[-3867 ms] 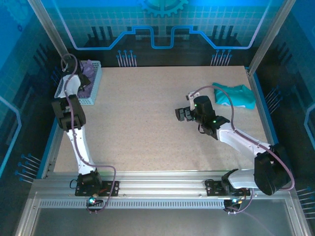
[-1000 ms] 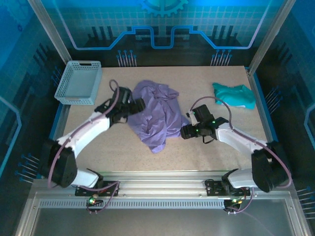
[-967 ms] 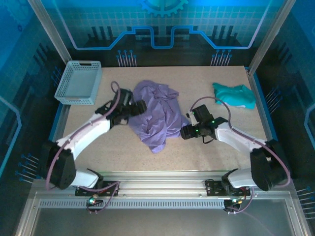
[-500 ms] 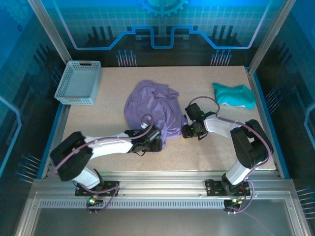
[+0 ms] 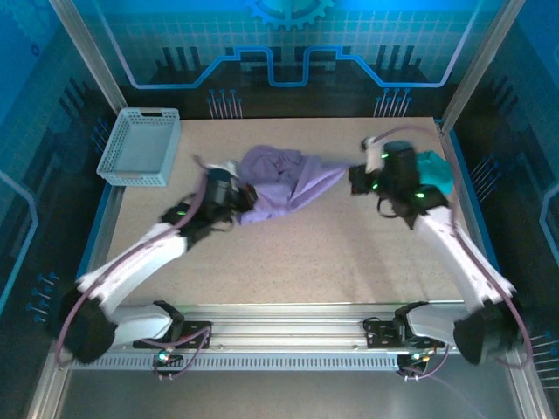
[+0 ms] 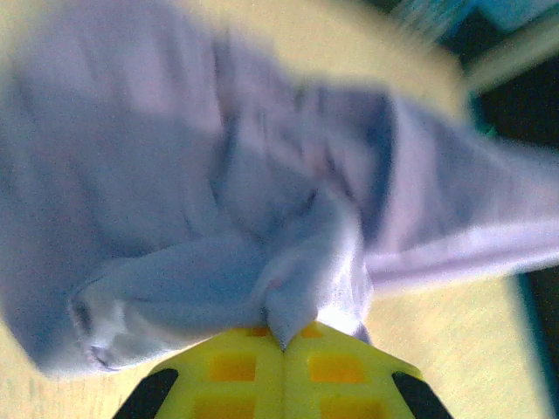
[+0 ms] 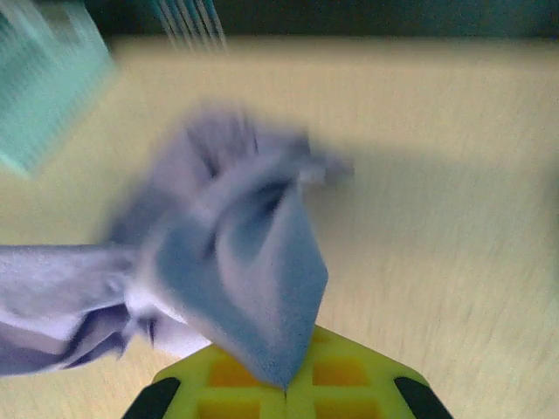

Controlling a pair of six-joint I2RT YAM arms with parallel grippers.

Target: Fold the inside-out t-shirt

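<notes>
Both arms have left the near side of the shirt (image 5: 278,179), where they worked half a second ago. The left claw (image 5: 244,194) has gone back and leftward, the right claw (image 5: 356,178) back and to the right, and the shirt has been drawn farther up the surface (image 5: 332,262) with them.

From its base at the near rail (image 5: 279,336), the left arm reaches long, its claw raised, slanting toward the middle. The right arm rises from its base and stretches toward the far right, its wrist passing in front of a teal garment (image 5: 437,175).

The surface is pale and speckled, bare in its near half. A light basket (image 5: 140,148) stands at the far left corner, well apart from the shirt. Blue patterned panels (image 5: 288,44) wall the far side.

Each claw is clamped tight on lavender cloth. In both wrist views the yellow pads meet, with a fold of fabric pinched between them. The shirt lies in the far middle, bunched near the left claw and pulled out into a taut strip toward the right claw. Both wrist views are blurred.
</notes>
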